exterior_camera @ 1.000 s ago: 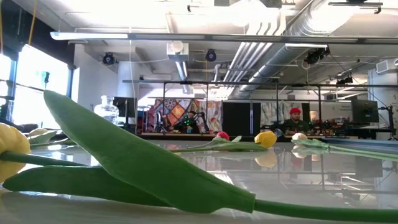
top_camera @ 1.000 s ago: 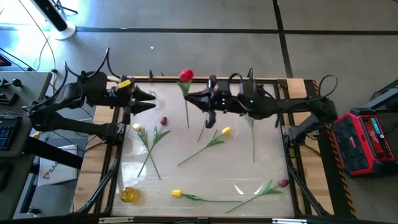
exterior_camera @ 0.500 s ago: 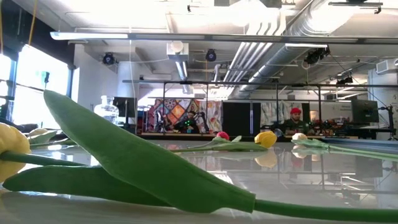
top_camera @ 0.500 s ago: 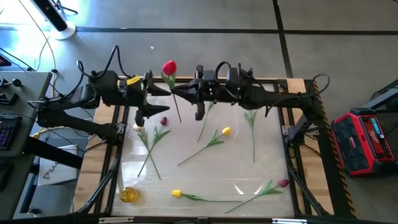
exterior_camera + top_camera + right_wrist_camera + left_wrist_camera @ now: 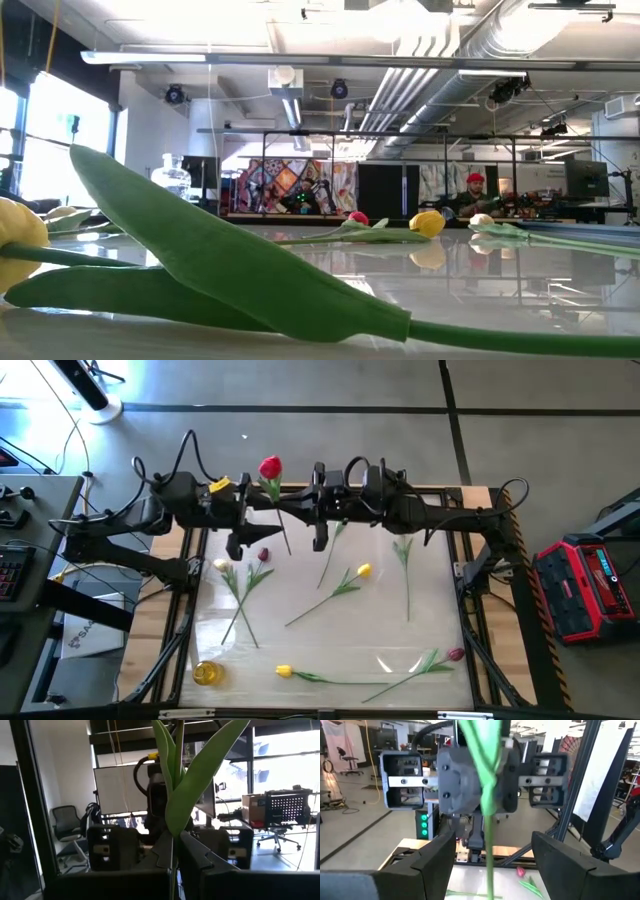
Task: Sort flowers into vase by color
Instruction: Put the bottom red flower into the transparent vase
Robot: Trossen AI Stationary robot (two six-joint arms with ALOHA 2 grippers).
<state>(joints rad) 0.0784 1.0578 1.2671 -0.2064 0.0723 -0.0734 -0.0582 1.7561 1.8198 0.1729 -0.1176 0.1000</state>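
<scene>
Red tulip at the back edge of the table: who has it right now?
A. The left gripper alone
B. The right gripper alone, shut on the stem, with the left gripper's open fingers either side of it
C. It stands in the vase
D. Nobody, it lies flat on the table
B: the right gripper is shut on the red tulip stem, while the left gripper stands open around the stem in the left wrist view, not clamping it.

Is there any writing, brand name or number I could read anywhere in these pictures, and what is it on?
"SA": the only letters that show, on the pale board under the table's left edge; the rest is hidden.
Red case at the right: its panel carries markings, too small to read.
Whiteboard in the room: nothing legible.
Nothing else carries readable text.
</scene>
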